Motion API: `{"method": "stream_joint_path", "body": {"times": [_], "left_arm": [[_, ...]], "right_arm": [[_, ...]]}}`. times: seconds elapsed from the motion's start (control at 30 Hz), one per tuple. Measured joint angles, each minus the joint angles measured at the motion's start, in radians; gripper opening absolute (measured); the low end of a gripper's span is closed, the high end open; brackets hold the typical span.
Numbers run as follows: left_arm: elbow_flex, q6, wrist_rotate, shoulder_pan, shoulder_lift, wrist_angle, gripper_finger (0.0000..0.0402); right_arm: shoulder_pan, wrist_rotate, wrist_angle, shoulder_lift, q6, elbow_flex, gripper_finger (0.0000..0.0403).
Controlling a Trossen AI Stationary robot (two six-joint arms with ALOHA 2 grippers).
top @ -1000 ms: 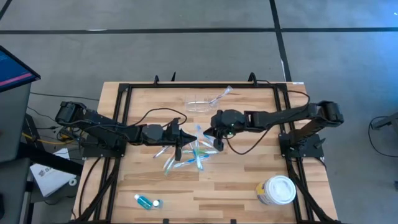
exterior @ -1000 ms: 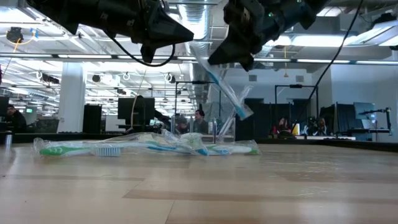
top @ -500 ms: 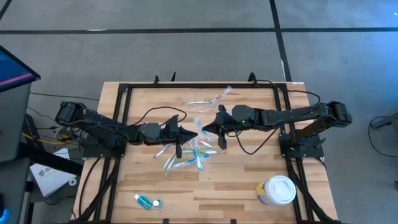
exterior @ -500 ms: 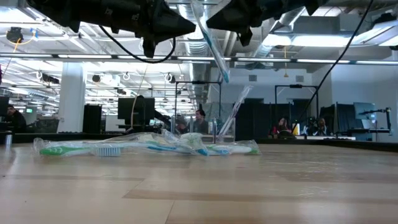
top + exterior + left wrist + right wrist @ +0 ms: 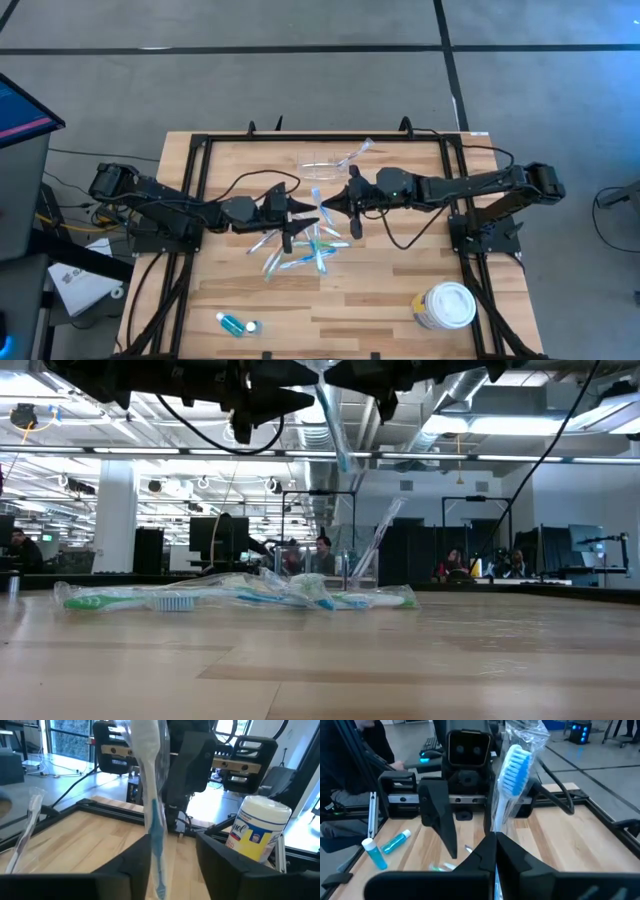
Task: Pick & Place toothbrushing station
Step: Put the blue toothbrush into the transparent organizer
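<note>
The toothbrushing station (image 5: 318, 166), a low clear holder, sits at the table's far middle. One wrapped toothbrush (image 5: 355, 153) leans in it. Above the table's centre my right gripper (image 5: 494, 837) is shut on a blue toothbrush in a clear wrapper (image 5: 335, 430). It stands steeply, bristle head (image 5: 512, 765) up. My left gripper (image 5: 172, 840) faces it from the left, open. Its fingers stand on either side of the blue handle (image 5: 156, 825), and no touch shows. Several more wrapped toothbrushes (image 5: 300, 250) lie in a loose pile on the table below both grippers. My right gripper pinches the wrapped toothbrush's handle (image 5: 496, 827), below the bristle head, between its two fingers. The fingers come about level from the table's right and lie across the toothbrush. It is lifted clear and nearly upright, and its blue lower end (image 5: 343, 460) hangs below the fingers.
A white-lidded tub (image 5: 445, 305) stands at the near right. A small blue tube (image 5: 237, 324) lies at the near left. Black frame rails (image 5: 190, 190) run along the table's left, right and far sides. Bare wood lies between the pile and the near edge.
My right gripper has risen and tipped up toward level, lifting the wrapped toothbrush higher. The toothbrush has swung from a slant to nearly upright. My left gripper has opened around it, staying roughly in place.
</note>
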Motion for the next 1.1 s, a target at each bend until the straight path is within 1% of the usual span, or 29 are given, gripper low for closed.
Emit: {"method": "stream_joint_path", "body": {"times": [0.23,0.5,0.7,0.83,0.97,1.1], "left_arm": [[0.0,0.003,-0.001,0.004,0.0,0.029,0.0201],[0.0,0.003,-0.023,0.037,0.0,0.062,0.0216],[0.0,0.033,-0.027,0.043,0.0,0.118,0.0211],[0.0,0.034,-0.026,0.043,0.0,0.126,0.0202],[0.0,0.035,-0.023,0.043,0.0,0.126,0.0186],[0.0,0.034,0.002,0.043,0.0,0.126,0.0165]], "right_arm": [[0.005,0.0,0.021,0.0,-0.005,0.0,0.0],[0.013,-0.003,0.053,0.0,-0.023,0.0,0.0],[0.012,-0.003,0.054,0.0,-0.023,0.0,0.0],[0.012,-0.003,0.055,0.0,-0.023,0.0,0.0],[0.012,-0.002,0.055,0.0,-0.023,0.0,0.0],[0.012,-0.002,0.057,0.0,-0.023,0.0,0.0]]}}
